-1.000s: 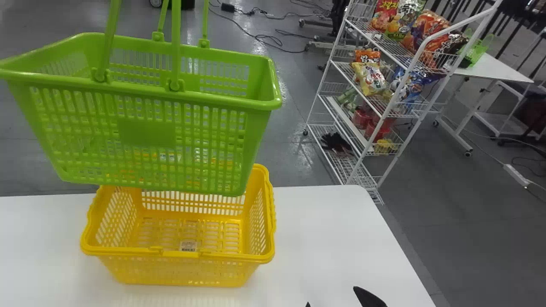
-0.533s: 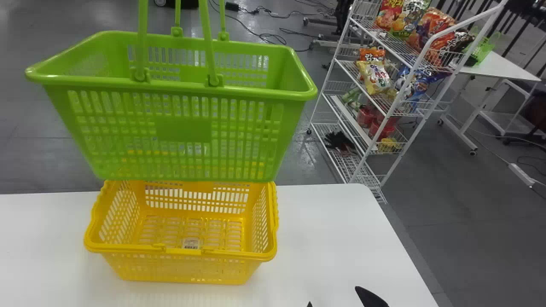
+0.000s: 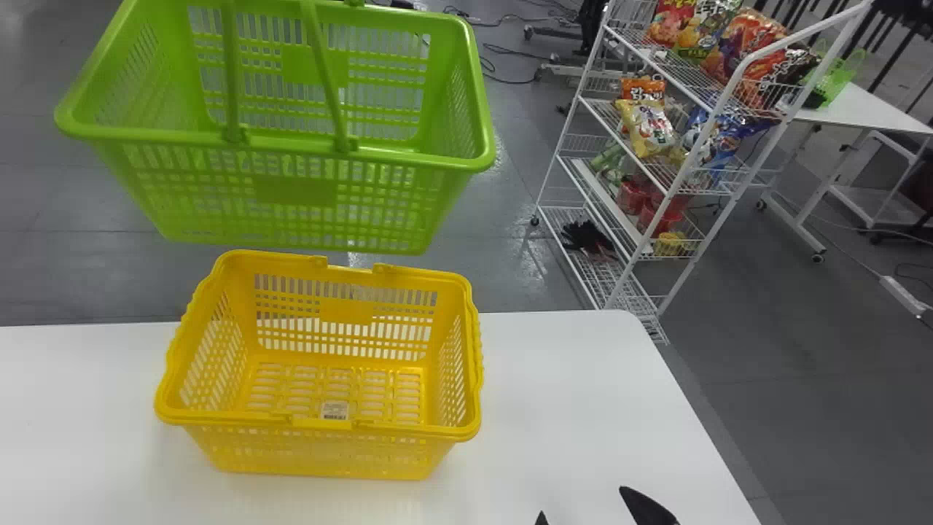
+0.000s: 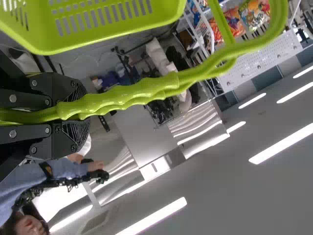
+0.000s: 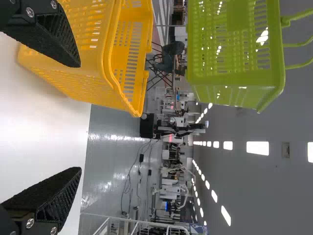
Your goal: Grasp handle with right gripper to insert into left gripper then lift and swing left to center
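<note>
In the head view, the right gripper [image 3: 594, 513] stands over the white table at the bottom edge, fingertips wide apart. The right wrist view shows this right gripper [image 5: 79, 117] open and holding nothing. The green basket [image 3: 291, 191] hangs in the air beyond the table's far edge, left of center, tilted so that its inside shows. My left gripper [image 4: 80, 113] is shut on the paired green handles [image 4: 124, 95], whose grips extend out past its fingers. Below and nearer than the green basket, an empty yellow basket [image 3: 313, 458] sits upright on the table [image 3: 568, 408].
A white wire rack [image 3: 634, 255] with snack bags stands on the floor beyond the table's right corner. Behind it to the right is another white table [image 3: 864, 109] with a small green basket. Cables lie on the far floor.
In the head view the green basket has swung right, then partly back left, tipping to show more of its inside and moving off the yellow basket's far rim. The right gripper stays beside the yellow basket, open.
</note>
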